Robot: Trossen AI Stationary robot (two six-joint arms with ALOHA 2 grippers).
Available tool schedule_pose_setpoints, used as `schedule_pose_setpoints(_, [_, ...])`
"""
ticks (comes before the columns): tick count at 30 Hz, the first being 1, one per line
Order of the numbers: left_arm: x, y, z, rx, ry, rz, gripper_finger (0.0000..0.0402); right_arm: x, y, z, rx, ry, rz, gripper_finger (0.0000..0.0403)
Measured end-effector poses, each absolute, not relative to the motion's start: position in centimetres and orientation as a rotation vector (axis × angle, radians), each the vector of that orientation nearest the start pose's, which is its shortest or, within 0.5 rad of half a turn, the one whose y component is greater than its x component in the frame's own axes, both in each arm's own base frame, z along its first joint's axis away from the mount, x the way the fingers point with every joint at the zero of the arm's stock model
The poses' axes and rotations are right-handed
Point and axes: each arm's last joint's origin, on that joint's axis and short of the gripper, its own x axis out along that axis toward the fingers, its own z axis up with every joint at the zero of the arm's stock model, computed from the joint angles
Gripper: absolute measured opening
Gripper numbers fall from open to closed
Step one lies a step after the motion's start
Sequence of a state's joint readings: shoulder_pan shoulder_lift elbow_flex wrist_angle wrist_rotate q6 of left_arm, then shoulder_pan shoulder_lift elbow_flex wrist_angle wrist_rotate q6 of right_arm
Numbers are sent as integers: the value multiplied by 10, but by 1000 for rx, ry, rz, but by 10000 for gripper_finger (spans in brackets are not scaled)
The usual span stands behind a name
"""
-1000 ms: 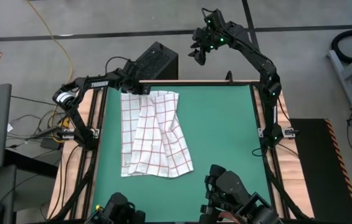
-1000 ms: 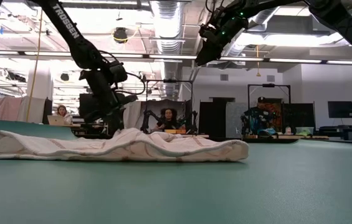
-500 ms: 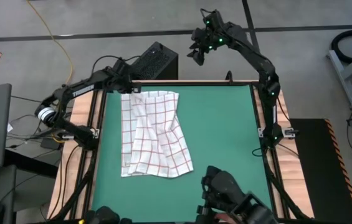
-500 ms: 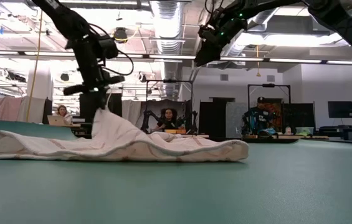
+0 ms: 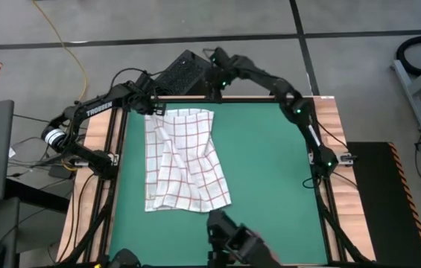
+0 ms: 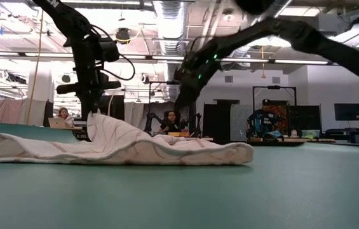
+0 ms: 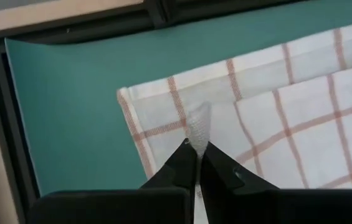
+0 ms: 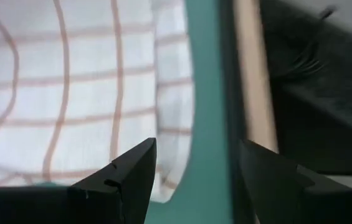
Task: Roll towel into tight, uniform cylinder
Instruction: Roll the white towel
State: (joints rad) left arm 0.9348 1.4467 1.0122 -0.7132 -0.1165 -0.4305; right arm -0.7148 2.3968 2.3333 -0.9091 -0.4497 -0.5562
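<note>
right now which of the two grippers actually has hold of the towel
The left gripper: its fingers are shut, pinching a small fold near the far-left corner of the towel. The right gripper hangs open above the far-right corner, touching nothing.

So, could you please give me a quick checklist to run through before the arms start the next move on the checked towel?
1. Left gripper shut on a pinch of the thin white, red-checked cloth towel: ok.
2. Pinched corner raised off the green mat, low view: ok.
3. Right gripper open, above the towel's other far corner: ok.
4. Right gripper holding cloth: not ok, nothing between its fingers.
5. Towel flat and square for rolling: not ok, it lies folded and wrinkled.
</note>
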Motion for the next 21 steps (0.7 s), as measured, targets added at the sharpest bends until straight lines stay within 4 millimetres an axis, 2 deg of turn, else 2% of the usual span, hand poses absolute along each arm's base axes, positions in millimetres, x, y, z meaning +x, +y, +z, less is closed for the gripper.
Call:
schedule_pose_setpoints(2, [159, 222, 228, -827, 918, 1167, 0, 402, -325, 234, 23, 881, 21, 248])
schedule_pose_setpoints(5, [158, 220, 227, -818, 950, 1164, 0, 405, -320, 222, 51, 931, 55, 248])
schedule_pose_setpoints(13, [158, 220, 227, -801, 959, 1170, 0, 403, -312, 223, 51, 961, 109, 248])
schedule_pose_setpoints(21, [158, 220, 227, -800, 957, 1170, 0, 404, -315, 212, 60, 969, 121, 248])
